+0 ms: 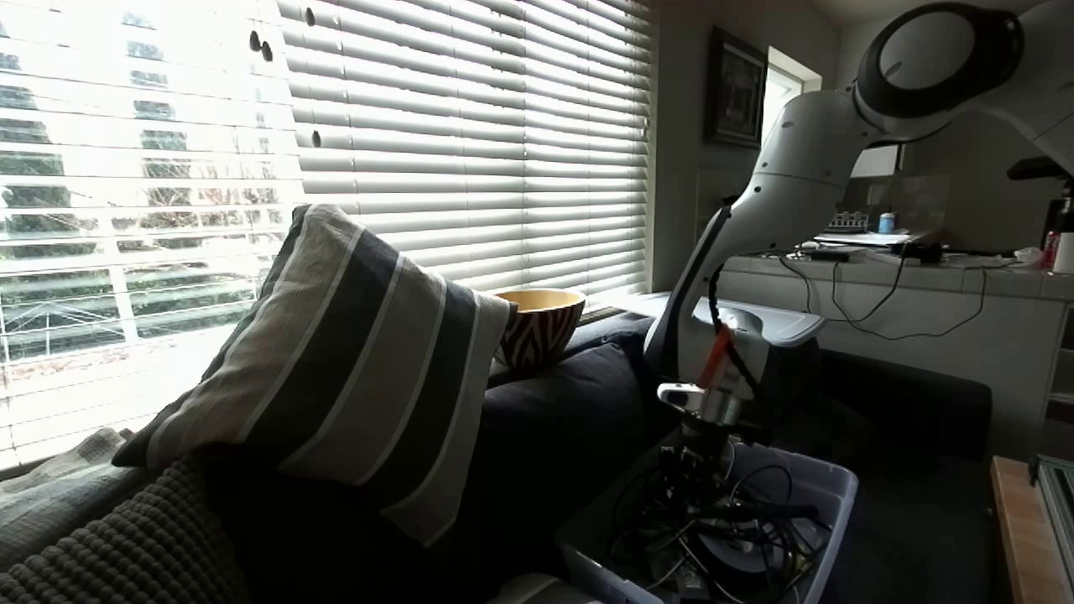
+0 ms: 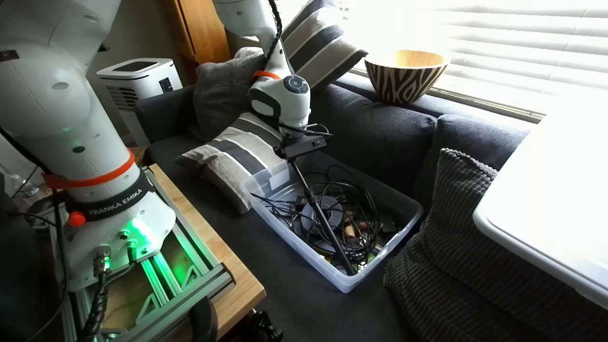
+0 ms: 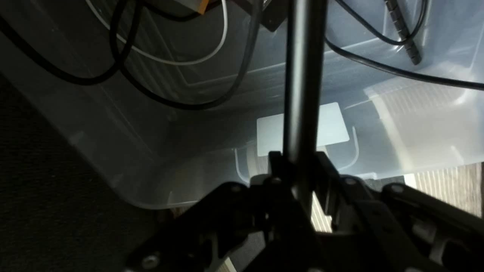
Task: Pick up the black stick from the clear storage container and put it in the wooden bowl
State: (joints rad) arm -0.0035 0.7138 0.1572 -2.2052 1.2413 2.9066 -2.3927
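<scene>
The black stick (image 2: 327, 221) slants down from my gripper (image 2: 291, 159) across the clear storage container (image 2: 304, 254); its lower end is at the container's near corner. In the wrist view the stick (image 3: 304, 75) passes between the fingertips of my gripper (image 3: 297, 166), which are closed around it. In an exterior view my gripper (image 1: 692, 474) is dark and low over the container (image 1: 841, 503), partly lost among cables. The wooden bowl (image 2: 403, 85), with dark zebra stripes and a pale inside, stands on the sofa back by the window; it also shows in an exterior view (image 1: 545, 331).
Tangled black cables (image 2: 365, 204) and a grey roll (image 2: 323, 216) fill the container, close around the stick. Striped pillows (image 2: 251, 142) lie beside it, and one striped pillow (image 1: 361, 352) leans near the bowl. A white lid (image 2: 546, 204) and a ribbed cushion (image 2: 446, 237) are at the right.
</scene>
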